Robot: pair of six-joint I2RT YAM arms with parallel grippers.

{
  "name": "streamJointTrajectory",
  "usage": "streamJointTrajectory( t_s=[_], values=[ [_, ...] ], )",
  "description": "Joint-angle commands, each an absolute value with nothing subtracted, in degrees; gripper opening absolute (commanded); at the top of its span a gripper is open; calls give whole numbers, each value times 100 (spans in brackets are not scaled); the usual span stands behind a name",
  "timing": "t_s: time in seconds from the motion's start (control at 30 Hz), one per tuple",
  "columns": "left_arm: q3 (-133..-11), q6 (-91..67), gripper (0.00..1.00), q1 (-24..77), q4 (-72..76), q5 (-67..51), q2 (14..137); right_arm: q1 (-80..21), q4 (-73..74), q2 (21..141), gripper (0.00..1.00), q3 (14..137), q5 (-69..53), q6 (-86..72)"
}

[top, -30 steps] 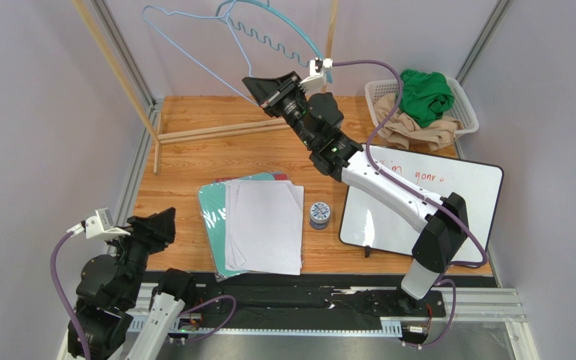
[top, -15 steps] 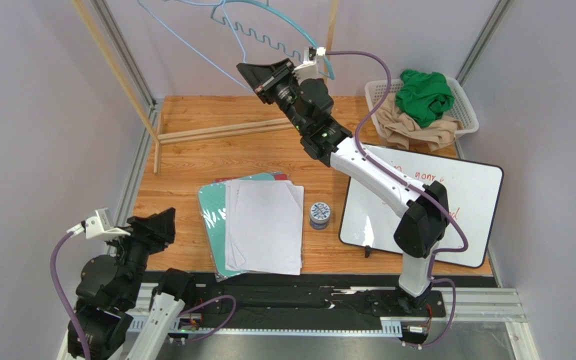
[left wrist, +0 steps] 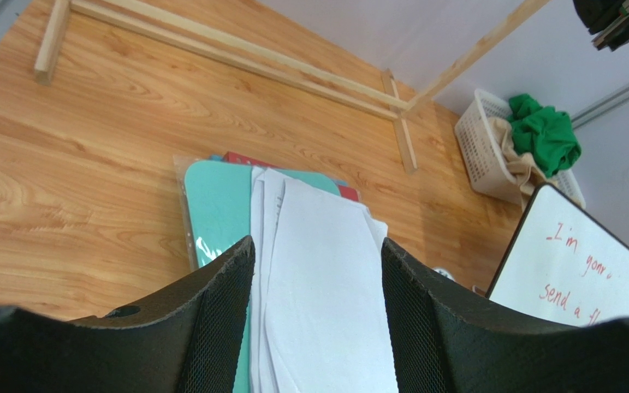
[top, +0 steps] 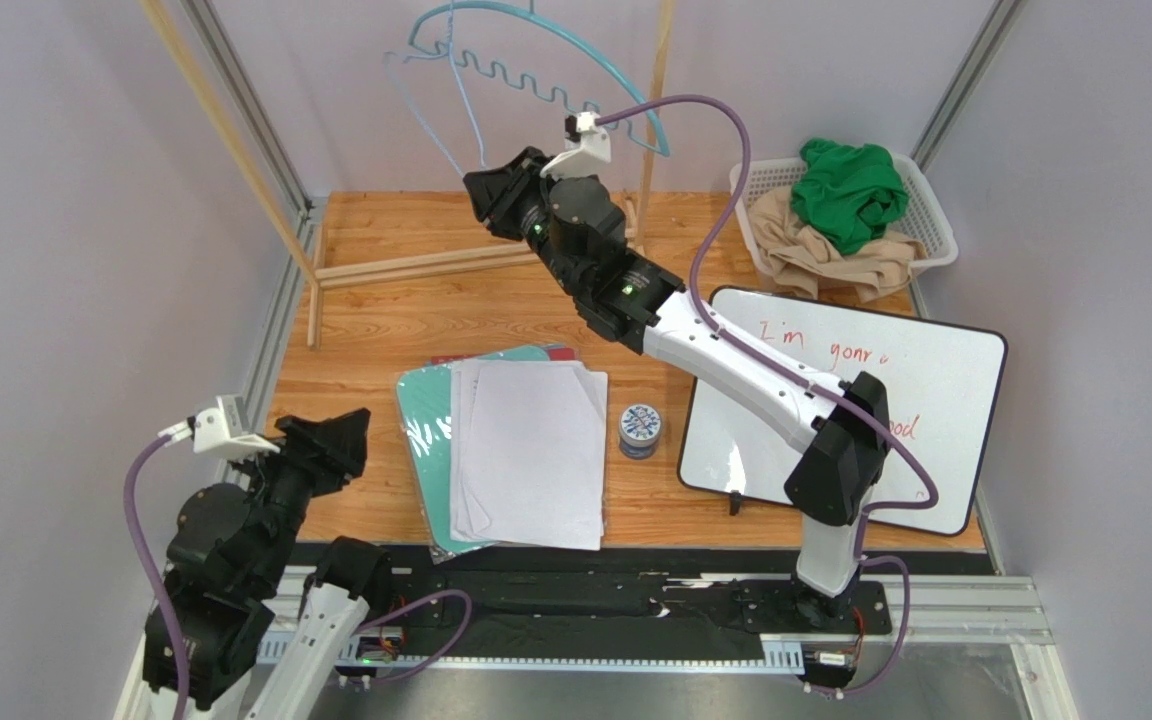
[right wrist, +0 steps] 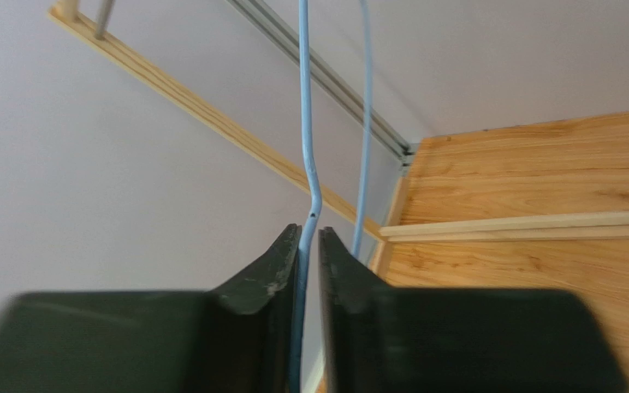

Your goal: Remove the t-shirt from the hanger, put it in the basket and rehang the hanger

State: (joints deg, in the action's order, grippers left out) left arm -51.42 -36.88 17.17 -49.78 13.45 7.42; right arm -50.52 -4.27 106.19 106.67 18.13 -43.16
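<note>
- Right pincer (right wrist: 309,232): raised at the rear of the bench (top: 372,315), level with the hanging hangers. The jaws stand narrow around one strand of the light-blue wire hanger (right wrist: 305,123).
- Right wrist view: the strand runs between the two fingers (right wrist: 270,270) and lies against one of them. A thin sliver of gap shows on its other side. The strand is not pinched.
- A second strand of the same blue wire runs just beside the first, outside the jaws.
- Teal hanger (top: 515,75): hangs next to the wire hanger, its wavy bar above the right pincer.
- T-shirt (top: 850,188): green, crumpled, lying in the white basket (top: 940,225) at the rear right corner, on top of a beige cloth (top: 823,263). It is well apart from both hangers.
- Left pincer (left wrist: 318,246): jaws wide, nothing between them, held well above the near left edge of the bench and aimed toward the stack of sheets (top: 530,450).
- Stack of sheets: white paper over teal folders, at the middle of the bench.
- Small round tin (top: 638,428): just right of the stack, between it and the whiteboard (top: 943,375).
- Whiteboard: lies flat at the right, red handwriting on it, partly under the right arm.
</note>
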Motion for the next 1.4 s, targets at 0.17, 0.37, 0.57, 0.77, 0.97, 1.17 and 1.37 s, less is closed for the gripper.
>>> streamJointTrajectory(
  t_s=[0.17,0.37,0.57,0.77,0.97,1.17,1.37],
  values=[
    [-4852,-3682,65,1731,-4483,389,1677,-5229,1192,10301,77,11407,2768,-1953],
    [-4755,-3832,68,1723,-3947,-614,2275,-5326,2565,9590,100,11172,2831,-1169],
    [-4597,-4016,69,1723,-2814,-2361,3417,-5326,2988,7860,100,8872,1856,-1476],
    [-4202,-4350,70,1993,-1118,-3990,4719,-5344,2612,5797,100,6019,1284,-2230],
    [-3185,-4746,70,3126,841,-3858,4984,-5361,846,3966,100,3773,11,-3136],
    [-1534,-5123,71,3454,1941,-3656,3764,-5370,553,2735,100,2436,-282,-3656],
    [172,-5782,73,3463,2233,-3630,1436,-5370,431,1197,100,934,395,-4087]
  ],
)
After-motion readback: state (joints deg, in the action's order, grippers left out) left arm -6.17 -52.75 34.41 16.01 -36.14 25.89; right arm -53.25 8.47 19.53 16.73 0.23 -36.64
